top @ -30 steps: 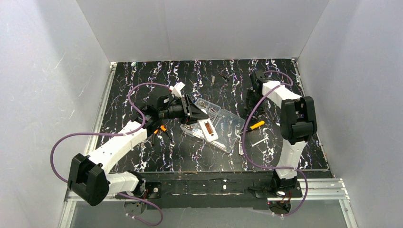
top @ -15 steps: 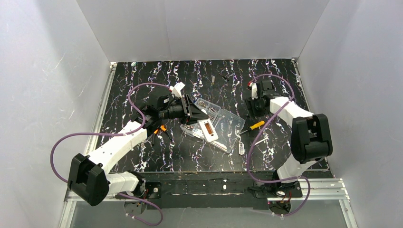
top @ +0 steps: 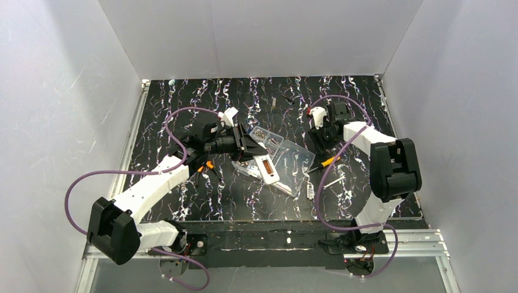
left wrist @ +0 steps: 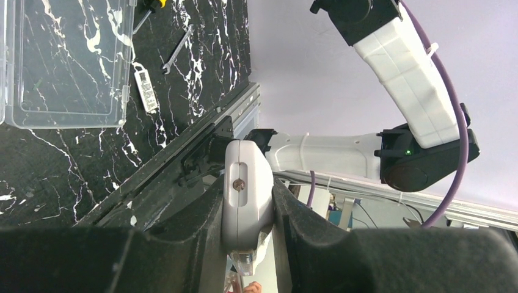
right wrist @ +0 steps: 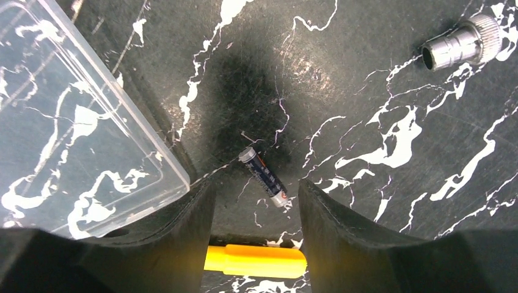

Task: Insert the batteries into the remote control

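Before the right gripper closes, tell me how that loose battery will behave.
The battery is a smooth cylinder on its side, so it will probably roll if nudged. It lies skewed inside the open right gripper, so it may twist when pinched.

You're looking at a smooth, marble-patterned table, a clear glossy plastic box, a smooth plastic remote control, a knurled shiny metal socket and a glossy-wrapped battery.
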Controlling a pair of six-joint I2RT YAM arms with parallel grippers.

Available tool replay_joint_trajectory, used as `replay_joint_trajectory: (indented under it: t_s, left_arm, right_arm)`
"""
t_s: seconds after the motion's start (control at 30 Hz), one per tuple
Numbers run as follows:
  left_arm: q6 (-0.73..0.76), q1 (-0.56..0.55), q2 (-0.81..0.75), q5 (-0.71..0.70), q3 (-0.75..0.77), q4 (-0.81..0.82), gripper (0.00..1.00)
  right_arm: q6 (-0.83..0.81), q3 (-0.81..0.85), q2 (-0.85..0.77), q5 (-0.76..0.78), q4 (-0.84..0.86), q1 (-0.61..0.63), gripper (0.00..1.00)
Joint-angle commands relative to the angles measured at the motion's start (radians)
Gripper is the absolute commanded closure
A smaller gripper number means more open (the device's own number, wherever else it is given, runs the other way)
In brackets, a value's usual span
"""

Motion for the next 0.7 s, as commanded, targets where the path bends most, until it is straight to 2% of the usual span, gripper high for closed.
replay_joint_trajectory:
  t_s: [0.0, 0.23, 0.53, 0.67]
  left_arm:
    - [0.029, 0.005, -0.032, 0.042, 0.029, -0.022, 1.0]
    - [0.032, 0.005, -0.03, 0.041, 0.031, -0.028, 1.0]
    - [0.03, 0.006, -0.006, 0.047, 0.052, -0.03, 1.0]
    - [0.024, 0.006, -0.006, 0.049, 0.053, -0.027, 1.0]
  right_arm:
    - [-0.102, 0.057, 0.034, 0.016, -0.009, -0.006, 0.41]
    - [-0.127, 0.059, 0.063, 0.043, -0.02, -0.005, 0.42]
    - [-0.127, 0.084, 0.118, 0.016, -0.095, -0.016, 0.51]
    - [-0.112, 0.087, 0.122, 0.01, -0.117, -0.032, 0.51]
